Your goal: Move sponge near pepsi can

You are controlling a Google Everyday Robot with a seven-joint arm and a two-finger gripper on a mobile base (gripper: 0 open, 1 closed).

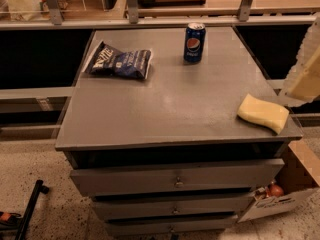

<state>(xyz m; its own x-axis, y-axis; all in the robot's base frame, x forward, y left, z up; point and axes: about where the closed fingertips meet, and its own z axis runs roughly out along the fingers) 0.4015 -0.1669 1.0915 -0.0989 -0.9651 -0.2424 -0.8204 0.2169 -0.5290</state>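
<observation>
The pale yellow sponge (pixel 263 113) lies flat near the front right corner of the grey cabinet top (pixel 175 104). The dark blue pepsi can (pixel 194 42) stands upright at the back of the top, right of centre, well away from the sponge. My gripper (pixel 306 76) enters at the right edge of the view, above and to the right of the sponge, beyond the cabinet's right edge. It is not touching the sponge.
A dark blue crinkled chip bag (pixel 120 61) lies at the back left of the top. Drawers (pixel 175 181) front the cabinet below. A cardboard box (pixel 292 186) sits on the floor at the right. A railing (pixel 150 21) runs behind the cabinet.
</observation>
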